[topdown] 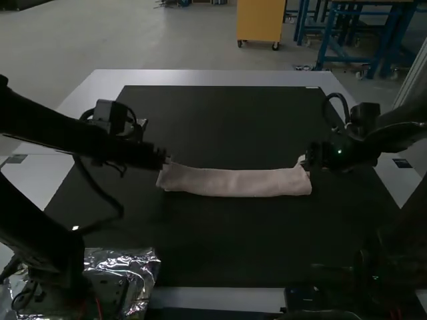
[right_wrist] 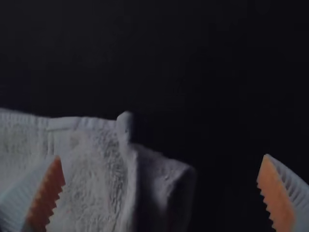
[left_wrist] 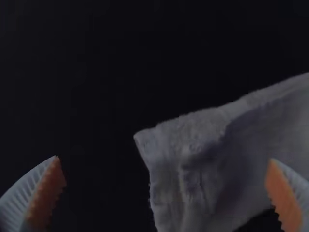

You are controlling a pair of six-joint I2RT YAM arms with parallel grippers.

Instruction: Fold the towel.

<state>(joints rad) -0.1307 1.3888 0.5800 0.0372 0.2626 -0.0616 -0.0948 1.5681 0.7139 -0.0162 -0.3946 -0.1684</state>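
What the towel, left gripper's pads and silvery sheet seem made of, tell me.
The towel: likely matt cotton terry, from its nubby, looped surface. The orange pads on the left gripper: perhaps matt rubber or soft plastic, given their serrations. The silvery sheet: glossy foil or metallised plastic, from its bright glints and creases.

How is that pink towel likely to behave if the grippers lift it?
Probably floppy: the towel sags into soft curves along its strip. It likely won't slip easily, since its surface looks fuzzy and textured. Lifted by one end, its folded layers may well fall open, as nothing visible fastens them.
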